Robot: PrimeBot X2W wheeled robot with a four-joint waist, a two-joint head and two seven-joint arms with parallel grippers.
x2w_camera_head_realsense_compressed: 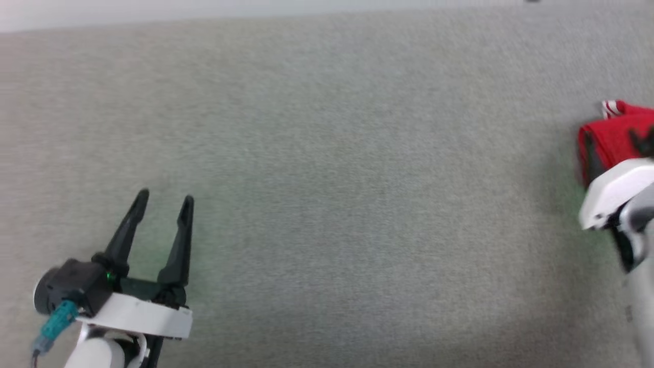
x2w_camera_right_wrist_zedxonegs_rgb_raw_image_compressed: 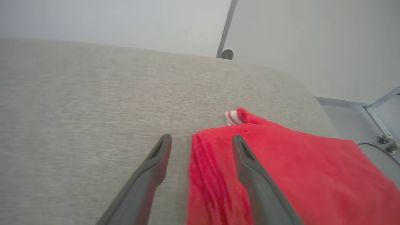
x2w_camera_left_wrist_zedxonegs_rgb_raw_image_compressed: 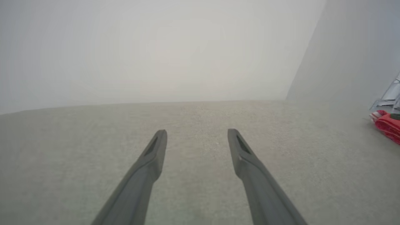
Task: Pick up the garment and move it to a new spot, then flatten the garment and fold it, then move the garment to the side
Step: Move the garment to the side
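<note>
The garment [x2w_camera_head_realsense_compressed: 613, 134] is a folded red bundle with a white-and-red striped trim, lying on the grey surface at the far right edge of the head view. In the right wrist view my right gripper [x2w_camera_right_wrist_zedxonegs_rgb_raw_image_compressed: 201, 137] is open just above the garment [x2w_camera_right_wrist_zedxonegs_rgb_raw_image_compressed: 297, 168]. The garment's left folded edge lies between the two fingers, and nothing is gripped. The right arm's white wrist [x2w_camera_head_realsense_compressed: 613, 197] covers the garment's near side. My left gripper [x2w_camera_head_realsense_compressed: 165, 197] stands open and empty at the lower left, far from the garment. The left wrist view shows the left gripper [x2w_camera_left_wrist_zedxonegs_rgb_raw_image_compressed: 197, 132] over bare surface and the garment [x2w_camera_left_wrist_zedxonegs_rgb_raw_image_compressed: 389, 125] far right.
The grey fabric surface [x2w_camera_head_realsense_compressed: 327, 153] stretches wide between the two arms. Its rounded right edge [x2w_camera_right_wrist_zedxonegs_rgb_raw_image_compressed: 315, 97] runs close behind the garment. Beyond that edge are a pale floor, a metal frame [x2w_camera_right_wrist_zedxonegs_rgb_raw_image_compressed: 382, 100] and a dark cable [x2w_camera_right_wrist_zedxonegs_rgb_raw_image_compressed: 379, 150]. A white wall stands at the back.
</note>
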